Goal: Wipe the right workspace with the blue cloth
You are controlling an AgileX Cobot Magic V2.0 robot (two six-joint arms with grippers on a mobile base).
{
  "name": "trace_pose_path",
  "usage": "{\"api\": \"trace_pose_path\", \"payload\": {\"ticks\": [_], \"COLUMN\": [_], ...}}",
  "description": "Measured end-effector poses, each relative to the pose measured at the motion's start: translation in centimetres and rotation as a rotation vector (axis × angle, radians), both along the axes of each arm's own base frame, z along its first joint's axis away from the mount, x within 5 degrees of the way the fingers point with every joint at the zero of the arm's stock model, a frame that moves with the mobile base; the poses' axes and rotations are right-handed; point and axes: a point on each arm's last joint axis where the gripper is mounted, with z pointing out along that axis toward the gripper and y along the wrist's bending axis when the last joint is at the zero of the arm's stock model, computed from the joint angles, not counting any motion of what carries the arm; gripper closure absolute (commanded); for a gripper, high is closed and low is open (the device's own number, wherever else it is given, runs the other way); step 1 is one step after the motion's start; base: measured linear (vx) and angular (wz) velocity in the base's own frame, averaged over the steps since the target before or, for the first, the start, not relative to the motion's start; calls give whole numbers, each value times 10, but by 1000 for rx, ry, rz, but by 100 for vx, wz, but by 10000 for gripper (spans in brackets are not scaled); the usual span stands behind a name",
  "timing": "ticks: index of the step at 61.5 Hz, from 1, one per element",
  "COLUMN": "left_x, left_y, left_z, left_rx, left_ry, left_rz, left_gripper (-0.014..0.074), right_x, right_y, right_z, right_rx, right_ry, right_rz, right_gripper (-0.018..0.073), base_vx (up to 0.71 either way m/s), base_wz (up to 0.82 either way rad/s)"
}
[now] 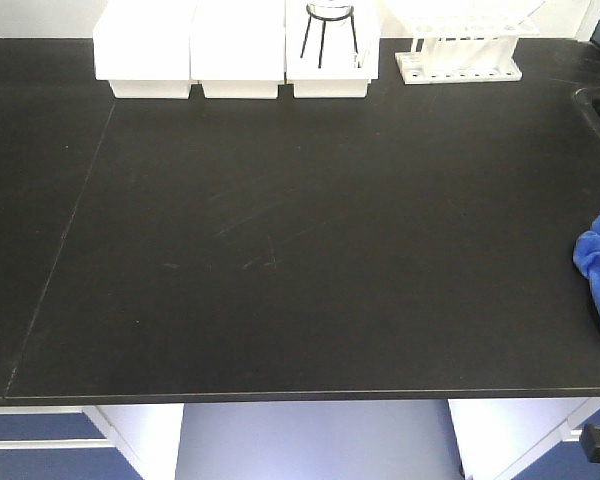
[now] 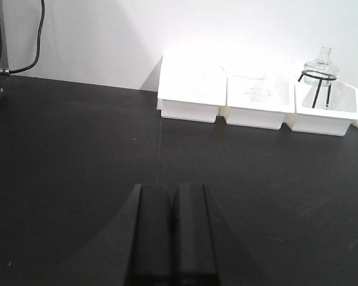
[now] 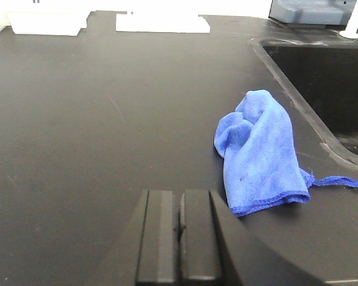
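1. Blue cloth (image 3: 259, 155) is lying crumpled on the black tabletop (image 1: 280, 250), way over on its right side, just beside the rim of the sink (image 3: 322, 77). A thin blue loop (image 3: 337, 180) trails out from its near corner toward the sink.
2. Right fingers (image 3: 158, 238) are pressed together with nothing between them, well above the tabletop and just left of the cloth's near edge. They're not gripping it.
3. Left fingers (image 2: 152, 232), same deal: clenched on nothing, over bare tabletop further left, pointing at the back wall.
4. The tabletop has a diagonal seam (image 1: 60, 240) running down its left part, plus a few faint scuffs around the middle.
5. Along the back there are three white bins (image 1: 238, 50) side by side. The rightmost one has a black tripod stand (image 2: 315, 89) in it with a glass flask (image 2: 322, 59) on top. A white rack (image 1: 460, 55) sits right of the bins.
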Motion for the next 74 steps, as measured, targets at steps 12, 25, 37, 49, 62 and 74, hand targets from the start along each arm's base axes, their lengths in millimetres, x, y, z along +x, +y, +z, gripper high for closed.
{"api": "trace_pose_path", "payload": {"ticks": [12,25,37,49,62,74], "left_x": [0,0,0,0,0,0], "left_y": [0,0,0,0,0,0], "left_z": [0,0,0,0,0,0], "left_rx": [0,0,0,0,0,0], "left_ry": [0,0,0,0,0,0], "left_rz": [0,0,0,0,0,0], "left_gripper": [602,602,602,602,602,602], "right_x": [0,3,4,-4,-25,-30], "right_y": [-3,-4,4,14,10,3], "right_z": [0,13,38,66,94,110], "right_rx": [-123,-331,-384,-278,19,135], "right_ry": [9,-113,-408,-752,-1142,-1174], "right_rz": [8,30,84,134,123,70], "right_gripper": [567,567,567,567,567,567], "base_vx": [0,0,0,0,0,0], "base_wz": [0,0,0,0,0,0]}}
